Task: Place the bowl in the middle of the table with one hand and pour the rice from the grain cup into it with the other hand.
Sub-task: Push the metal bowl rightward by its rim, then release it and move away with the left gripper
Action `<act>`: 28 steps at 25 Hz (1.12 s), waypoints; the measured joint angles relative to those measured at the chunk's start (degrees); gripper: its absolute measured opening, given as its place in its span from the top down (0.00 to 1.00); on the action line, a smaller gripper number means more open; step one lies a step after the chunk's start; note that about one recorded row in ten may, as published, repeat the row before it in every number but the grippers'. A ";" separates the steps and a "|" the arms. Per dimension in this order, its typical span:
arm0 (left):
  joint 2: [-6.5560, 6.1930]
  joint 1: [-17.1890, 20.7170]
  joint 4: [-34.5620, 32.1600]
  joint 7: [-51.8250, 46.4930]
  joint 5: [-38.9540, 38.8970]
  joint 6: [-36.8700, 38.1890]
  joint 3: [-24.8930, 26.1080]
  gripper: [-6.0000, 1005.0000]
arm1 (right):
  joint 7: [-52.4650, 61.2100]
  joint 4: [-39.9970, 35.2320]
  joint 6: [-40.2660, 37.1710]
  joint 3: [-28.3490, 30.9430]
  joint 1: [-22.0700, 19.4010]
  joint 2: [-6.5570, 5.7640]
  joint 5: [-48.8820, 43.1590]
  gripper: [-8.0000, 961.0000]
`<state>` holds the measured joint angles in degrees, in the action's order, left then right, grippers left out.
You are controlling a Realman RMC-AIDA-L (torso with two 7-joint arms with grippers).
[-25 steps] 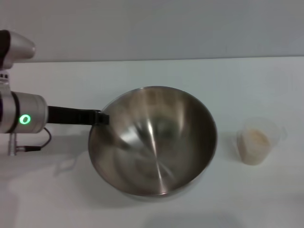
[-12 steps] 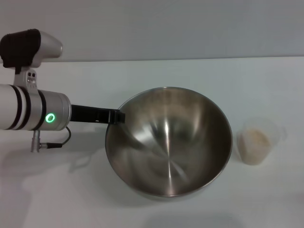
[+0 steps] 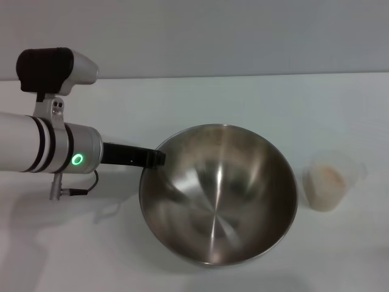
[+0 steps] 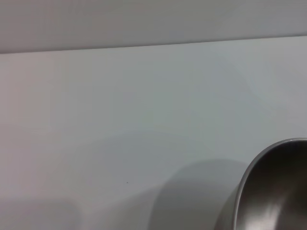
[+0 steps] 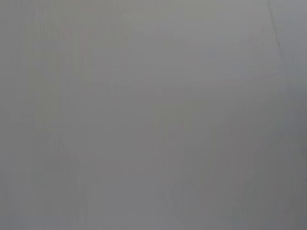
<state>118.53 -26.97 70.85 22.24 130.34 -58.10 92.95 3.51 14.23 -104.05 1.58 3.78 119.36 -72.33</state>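
The shiny steel bowl [image 3: 219, 194] sits tilted near the middle of the white table [image 3: 200, 97], its open side turned toward me. My left gripper [image 3: 153, 158] comes in from the left and is shut on the bowl's left rim. The bowl's rim also shows in the left wrist view [image 4: 273, 191]. The clear grain cup [image 3: 331, 180] stands upright to the right of the bowl, apart from it, with pale rice [image 3: 327, 176] inside. My right gripper is out of view; the right wrist view shows only a plain grey surface.
The table's far edge [image 3: 243, 75] runs along the back against a grey wall. A cable [image 3: 82, 188] hangs under my left wrist.
My left arm has carried the bowl to the right and slightly toward me, closer to the grain cup. The cup has not moved.
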 joint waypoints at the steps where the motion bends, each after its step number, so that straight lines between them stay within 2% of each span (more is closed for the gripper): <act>1: 0.02 -0.01 -0.01 -0.02 0.04 0.16 -0.22 0.90 | 0.00 0.00 0.00 0.00 -0.01 0.00 0.00 0.12; 20: -0.11 -1.06 1.37 0.72 -0.63 -0.89 -0.99 0.88 | 0.00 -0.26 1.30 0.00 0.00 0.00 0.00 0.12; 24: -0.16 -0.84 3.61 1.18 -0.41 -0.86 -1.01 0.78 | 0.00 -0.26 1.40 0.00 0.00 0.00 0.00 0.12; 27: -0.24 0.62 9.78 3.92 -0.18 -0.84 -0.74 0.69 | 0.00 -0.26 1.40 0.00 0.00 0.00 0.00 0.12; 28: -0.24 0.62 9.78 3.92 -0.18 -0.84 -0.74 0.65 | 0.00 -0.26 1.40 0.00 0.00 0.00 0.00 0.12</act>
<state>118.29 -26.35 80.64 26.16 130.16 -58.93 92.21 3.51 13.97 -102.65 1.58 3.78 119.36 -72.33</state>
